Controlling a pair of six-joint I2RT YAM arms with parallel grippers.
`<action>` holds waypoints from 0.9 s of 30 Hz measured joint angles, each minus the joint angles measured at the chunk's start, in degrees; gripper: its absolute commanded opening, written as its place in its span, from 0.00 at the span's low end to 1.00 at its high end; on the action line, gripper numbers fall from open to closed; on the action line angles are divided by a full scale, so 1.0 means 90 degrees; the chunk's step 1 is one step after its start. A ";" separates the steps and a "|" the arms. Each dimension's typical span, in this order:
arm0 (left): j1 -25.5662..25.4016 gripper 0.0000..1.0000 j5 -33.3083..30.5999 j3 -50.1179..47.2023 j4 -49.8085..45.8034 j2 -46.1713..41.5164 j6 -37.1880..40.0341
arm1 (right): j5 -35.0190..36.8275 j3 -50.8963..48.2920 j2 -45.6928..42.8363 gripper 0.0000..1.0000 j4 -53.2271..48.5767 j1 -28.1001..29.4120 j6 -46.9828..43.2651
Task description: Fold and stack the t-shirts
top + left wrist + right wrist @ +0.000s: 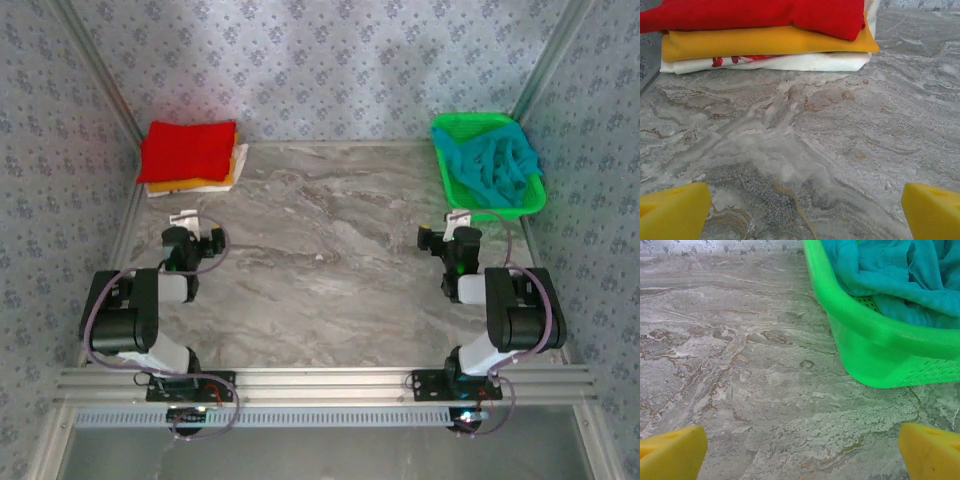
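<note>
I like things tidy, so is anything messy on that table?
Only one thing: the teal t-shirt lies crumpled in a heap inside the green basket at the far right, not folded. The stack at the far left, red on orange-yellow on white, is folded flat, though its edges are not quite lined up.

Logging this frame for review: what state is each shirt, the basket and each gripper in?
red t-shirt: folded, top of stack
orange-yellow t-shirt: folded, under the red
white t-shirt: folded, bottom of stack
teal t-shirt: crumpled, in basket
green basket: upright, holding teal t-shirt
left gripper: open, empty
right gripper: open, empty
</note>
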 measured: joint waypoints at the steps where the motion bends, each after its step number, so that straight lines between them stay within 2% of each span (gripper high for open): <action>1: -0.0002 0.98 0.0000 0.0000 0.0000 0.0000 0.0000 | 0.0000 0.0000 0.0000 1.00 0.0000 0.0000 0.0000; 18: 0.0029 0.98 0.0066 0.0000 0.0000 -0.0002 0.0000 | -0.0338 0.0000 -0.0019 1.00 -0.0022 -0.0185 0.0005; 20: -0.0019 0.98 -0.0066 0.0024 -0.0471 -0.0308 0.0005 | -0.0338 0.0146 -0.0391 1.00 -0.0867 -0.0172 0.0027; 23: -0.0316 0.98 -0.0219 0.0316 -0.1911 -0.1724 -0.0165 | -0.0478 0.1100 -0.1549 1.00 -0.2922 -0.0223 0.0607; 25: -0.0578 0.98 -0.0187 0.0908 -0.2545 -0.2681 -0.0442 | -0.1076 0.1906 -0.2069 1.00 -0.3334 -0.0393 0.1124; 27: -0.1008 0.98 -0.0202 0.2018 -0.3070 -0.2973 -0.0605 | -0.1513 0.2987 -0.2123 0.98 -0.3857 -0.0532 0.1588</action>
